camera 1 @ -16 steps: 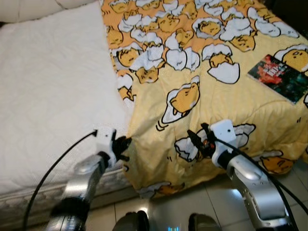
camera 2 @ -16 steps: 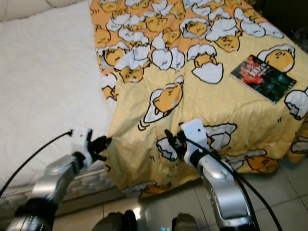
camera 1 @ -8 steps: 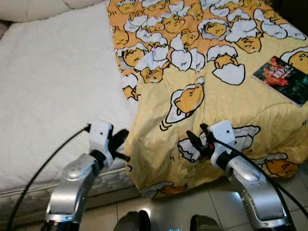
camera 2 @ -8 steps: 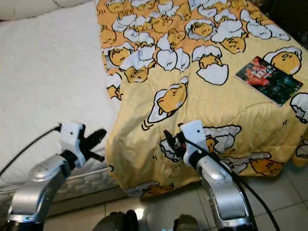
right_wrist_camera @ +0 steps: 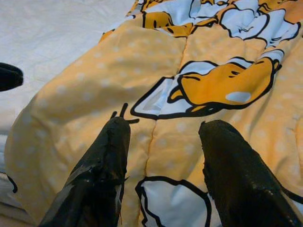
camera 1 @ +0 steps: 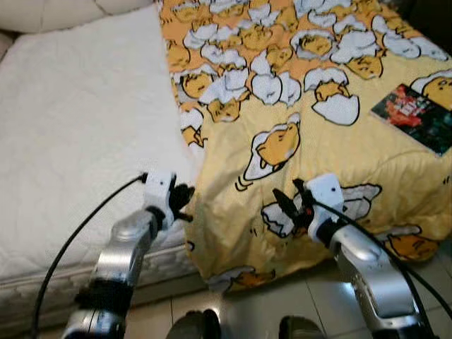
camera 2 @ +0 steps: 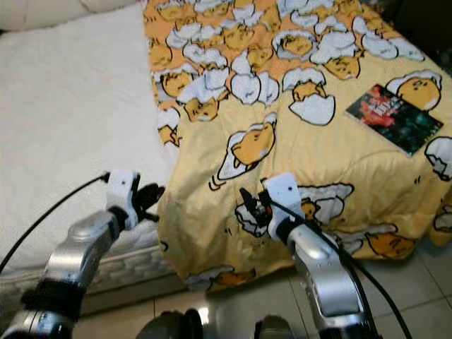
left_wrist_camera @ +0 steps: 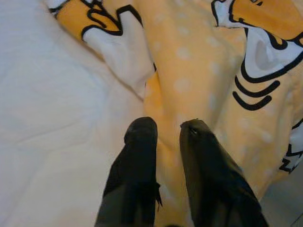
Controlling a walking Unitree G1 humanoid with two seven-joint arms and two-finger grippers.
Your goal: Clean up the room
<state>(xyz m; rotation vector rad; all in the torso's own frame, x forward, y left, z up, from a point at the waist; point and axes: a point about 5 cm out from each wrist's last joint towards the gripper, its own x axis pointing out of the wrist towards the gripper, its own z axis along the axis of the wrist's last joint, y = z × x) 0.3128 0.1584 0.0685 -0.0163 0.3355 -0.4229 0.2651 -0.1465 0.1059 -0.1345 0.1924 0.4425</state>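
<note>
Risk of a missed or partial grasp is the main concern at this stage. Left gripper (camera 1: 185, 203) sits at the near left edge of the yellow blanket (camera 1: 318, 141), where the fabric meets the white mattress (camera 1: 78, 134); its fingers (left_wrist_camera: 137, 156) are narrowly parted with a ridge of blanket between them, and whether they actually pinch the cloth cannot be told. If they close on too little fabric, the edge will likely slip out during a pull. If they close too deep, the mattress cover may be caught as well. Right gripper (camera 1: 291, 205) hovers at the blanket's near front drape with its fingers spread wide, holding nothing. Pulling with one side secured and the other free would probably skew the blanket rather than straighten it. Farther back, a book (camera 1: 415, 117) lies on the blanket near its right side; any strong tug could slide it off toward the tiled floor (camera 1: 311, 296).
</note>
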